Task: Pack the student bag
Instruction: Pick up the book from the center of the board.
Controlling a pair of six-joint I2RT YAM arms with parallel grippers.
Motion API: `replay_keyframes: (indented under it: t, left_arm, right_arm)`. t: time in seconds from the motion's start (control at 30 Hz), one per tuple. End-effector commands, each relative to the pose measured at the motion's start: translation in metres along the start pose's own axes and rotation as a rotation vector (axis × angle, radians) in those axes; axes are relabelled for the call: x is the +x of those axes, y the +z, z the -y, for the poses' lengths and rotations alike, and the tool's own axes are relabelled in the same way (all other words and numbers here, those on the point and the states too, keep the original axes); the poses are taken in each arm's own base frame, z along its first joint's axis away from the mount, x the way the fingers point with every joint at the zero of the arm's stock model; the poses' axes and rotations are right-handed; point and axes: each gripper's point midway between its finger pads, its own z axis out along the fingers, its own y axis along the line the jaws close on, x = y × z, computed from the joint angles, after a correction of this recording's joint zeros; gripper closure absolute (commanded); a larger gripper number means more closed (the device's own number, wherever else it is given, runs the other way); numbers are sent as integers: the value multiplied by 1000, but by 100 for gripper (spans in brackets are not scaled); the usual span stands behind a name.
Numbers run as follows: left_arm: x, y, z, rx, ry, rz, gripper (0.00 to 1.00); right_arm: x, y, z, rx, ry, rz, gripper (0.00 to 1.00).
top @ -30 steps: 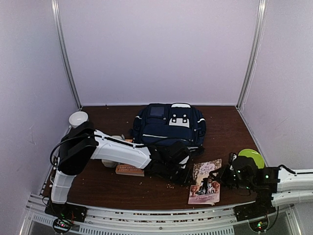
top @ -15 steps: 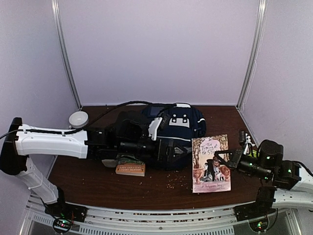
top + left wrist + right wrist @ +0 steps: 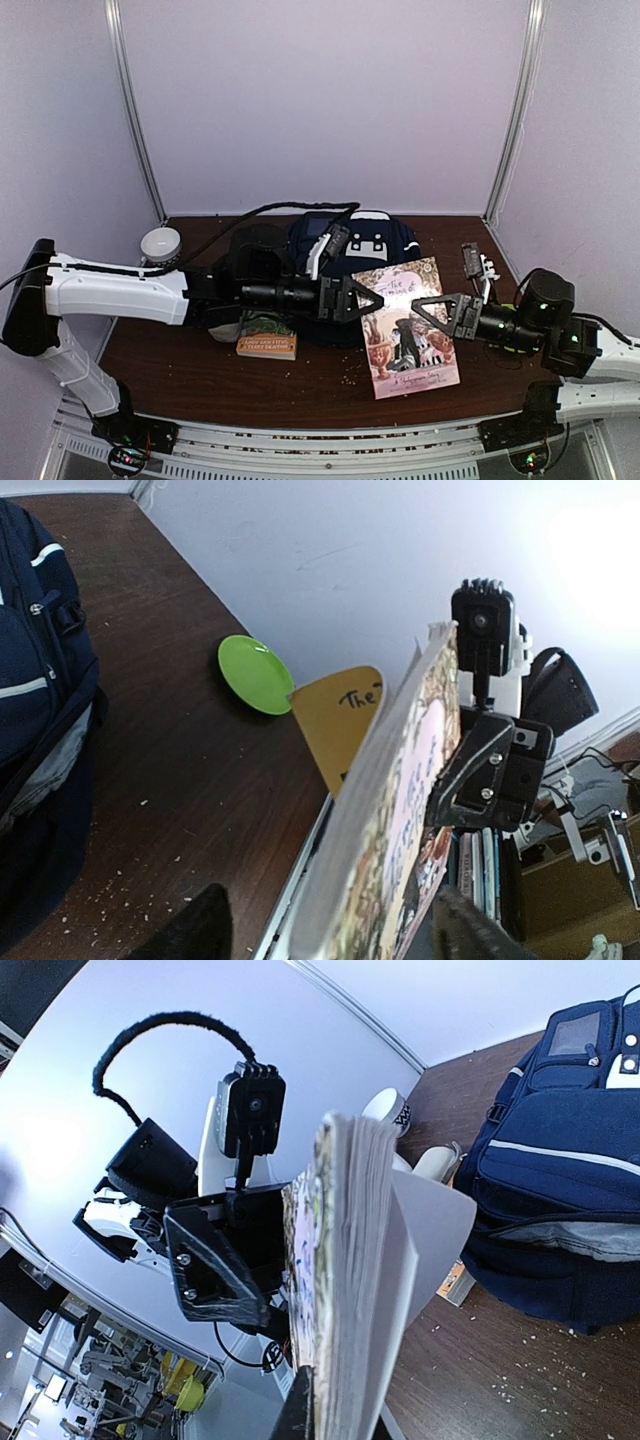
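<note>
Handover step: the right gripper (image 3: pixel 420 305) clamps the paperback (image 3: pixel 402 342) at mid-frame, and the left gripper (image 3: pixel 376 298) gapes astride its opposite edge. The student bag (image 3: pixel 385 250) lies just behind, at centre. Next, the left likely needs to close before the right lets go.

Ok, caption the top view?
Right gripper holds a paperback near the student bag; open left gripper at its opposite edge.

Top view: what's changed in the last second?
The right gripper lifted the picture book off the table and swung it left, clamped. The left gripper reached across from in front of the student bag and now stands open at the book's left edge. Bag, small book, white bowl unmoved.
</note>
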Motion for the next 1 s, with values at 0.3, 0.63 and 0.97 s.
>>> replay_keyframes:
  t: [0.3, 0.63, 0.97]
  left_arm:
    - [-31, -14, 29, 167, 59, 98, 100]
    - [-69, -75, 56, 154, 255, 180, 100]
    - [-83, -96, 98, 251, 355, 207, 100]
  right_arm:
    - [-19, -2, -29, -46, -107, 18, 55]
    - [-20, -20, -22, -63, -59, 90, 1]
    - [-14, 1, -44, -167, -62, 22, 1]
